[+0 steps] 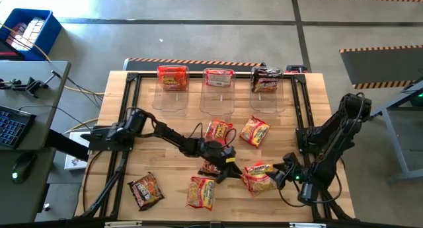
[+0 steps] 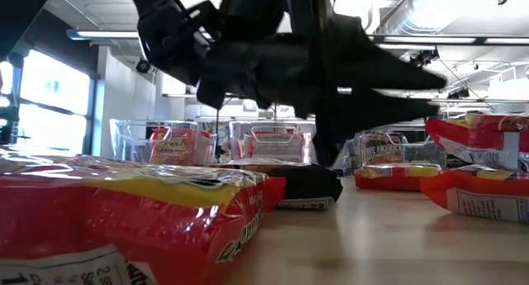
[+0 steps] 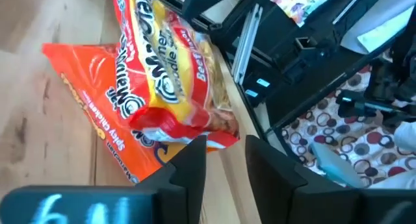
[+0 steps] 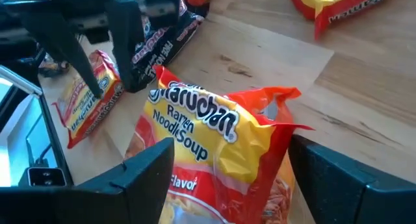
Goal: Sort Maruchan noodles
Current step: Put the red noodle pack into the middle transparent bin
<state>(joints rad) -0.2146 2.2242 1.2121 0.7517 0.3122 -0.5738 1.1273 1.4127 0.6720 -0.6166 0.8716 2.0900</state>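
Observation:
Several Maruchan packets lie flat on the wooden table. A red-and-yellow packet (image 4: 221,139) lies on an orange one (image 1: 259,182) at the near right. My right gripper (image 1: 281,177) is open, with one finger on either side of the red-and-yellow packet (image 1: 258,170); I cannot tell whether they touch it. My left gripper (image 1: 228,172) is nearly closed and empty at the table's middle. It is just above a dark packet (image 1: 210,167) and points toward the stacked pair (image 3: 169,74). The dark packet also shows in the right wrist view (image 4: 159,45).
Three clear bins (image 1: 218,99) stand in a row at the far edge, holding an orange packet (image 1: 173,76), a red-and-white one (image 1: 218,77) and a dark one (image 1: 266,79). Loose packets lie at mid-table (image 1: 218,130) (image 1: 254,131) and at the near left (image 1: 145,190) (image 1: 201,191).

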